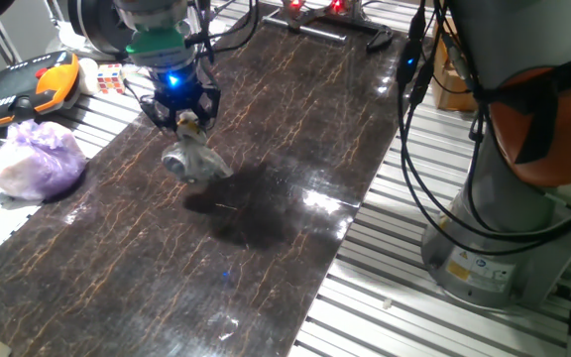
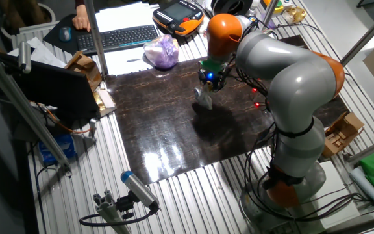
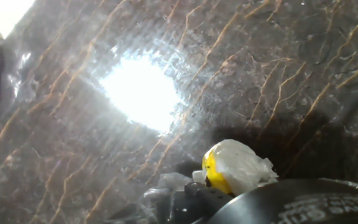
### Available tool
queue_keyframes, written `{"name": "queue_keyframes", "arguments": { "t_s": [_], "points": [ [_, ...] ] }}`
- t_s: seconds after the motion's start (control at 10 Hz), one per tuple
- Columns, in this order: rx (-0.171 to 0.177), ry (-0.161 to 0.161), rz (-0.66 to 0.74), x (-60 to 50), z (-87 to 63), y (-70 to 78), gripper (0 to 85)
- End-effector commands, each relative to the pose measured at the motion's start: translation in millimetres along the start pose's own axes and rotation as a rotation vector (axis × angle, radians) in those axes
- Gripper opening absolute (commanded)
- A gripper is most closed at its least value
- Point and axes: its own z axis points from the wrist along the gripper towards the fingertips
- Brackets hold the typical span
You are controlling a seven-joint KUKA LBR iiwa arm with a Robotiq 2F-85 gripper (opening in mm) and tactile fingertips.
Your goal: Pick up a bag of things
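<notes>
Under tool, hanging bag of things

No readable text, brand, number in any view. Label stickers on robot base: yellow warning triangle visible, print too small to read. Teach pendant screen and keys: nothing legible. Keyboard: key legends unreadable. Hand view: marbled surface, glare only, blurred lettering on gripper, unreadable.
</notes>
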Motion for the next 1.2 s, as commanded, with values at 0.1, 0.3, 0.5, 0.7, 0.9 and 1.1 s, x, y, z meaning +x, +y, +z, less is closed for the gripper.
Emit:
{"name": "queue_keyframes", "arguments": {
  "t_s": [0.1, 0.3, 0.5, 0.7, 0.9, 1.1],
  "points": [
    [-0.003, -0.018, 0.048, -0.1, 0.0, 0.1, 0.7],
    [-0.022, -0.027, 0.126, -0.1, 0.0, 0.1, 0.7],
    [-0.060, -0.017, 0.244, -0.1, 0.0, 0.1, 0.7],
    [-0.073, 0.014, 0.320, -5.8, -5.0, -1.5, 0.7],
    [-0.063, 0.026, 0.316, -25.0, -27.4, -13.3, 0.7],
    [-0.050, -0.008, 0.292, -29.4, -38.8, -21.2, 0.7]
  ]
}}
